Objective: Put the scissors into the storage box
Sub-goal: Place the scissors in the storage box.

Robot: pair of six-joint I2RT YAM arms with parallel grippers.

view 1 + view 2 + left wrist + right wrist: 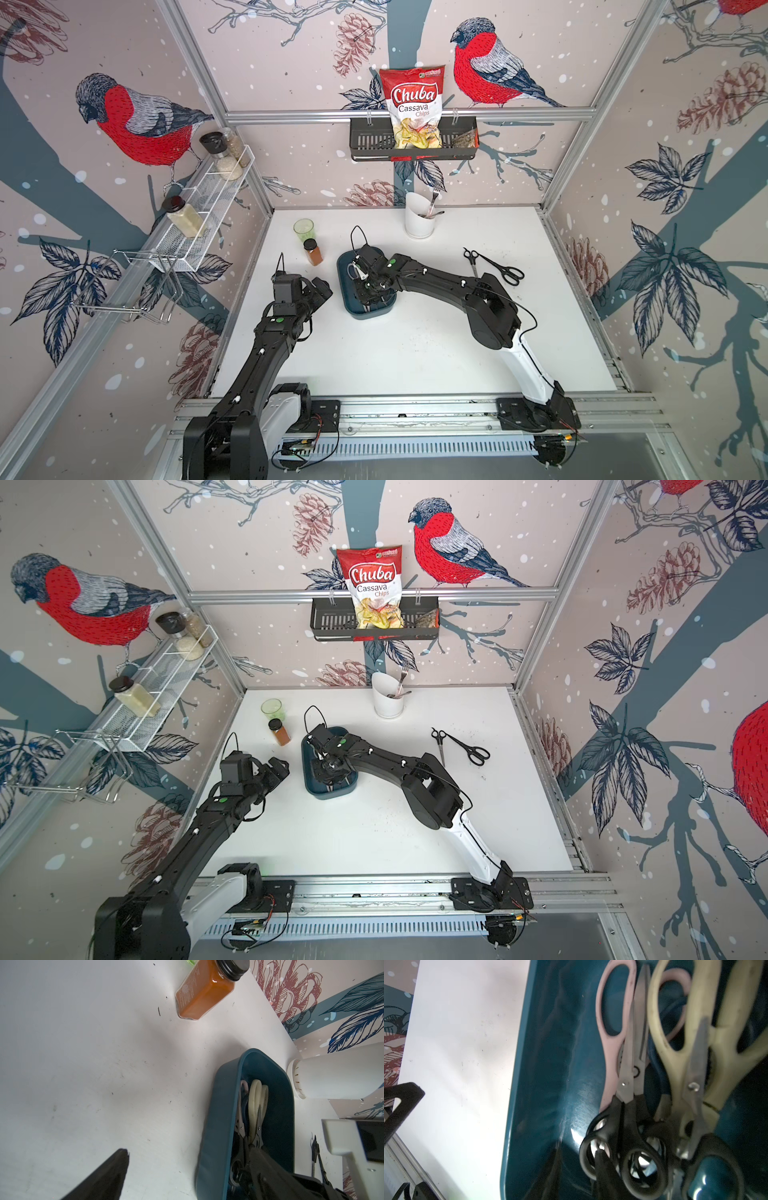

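The storage box (pixel 365 316) (pixel 328 794) is a teal tub in the middle of the table. In the right wrist view it (pixel 550 1064) holds pink-handled scissors (pixel 604 1064), cream-handled scissors (pixel 720 1043) and black-handled scissors (pixel 629 1126). My right gripper (pixel 372 286) (pixel 578 1159) is down inside the box, its jaws a little apart, with one fingertip over a black handle loop. Two black-handled scissors (pixel 471 259) (pixel 500 268) lie on the table to the right. My left gripper (pixel 322 291) (pixel 191 1167) is open and empty, just left of the box (pixel 218 1105).
An orange spice bottle (pixel 313 252) and a green cup (pixel 303 228) stand behind the left gripper. A white cutlery cup (pixel 419 220) with a fork is at the back. A black wall basket (pixel 365 143) holds a chips bag. A wire shelf (pixel 199 208) lines the left wall.
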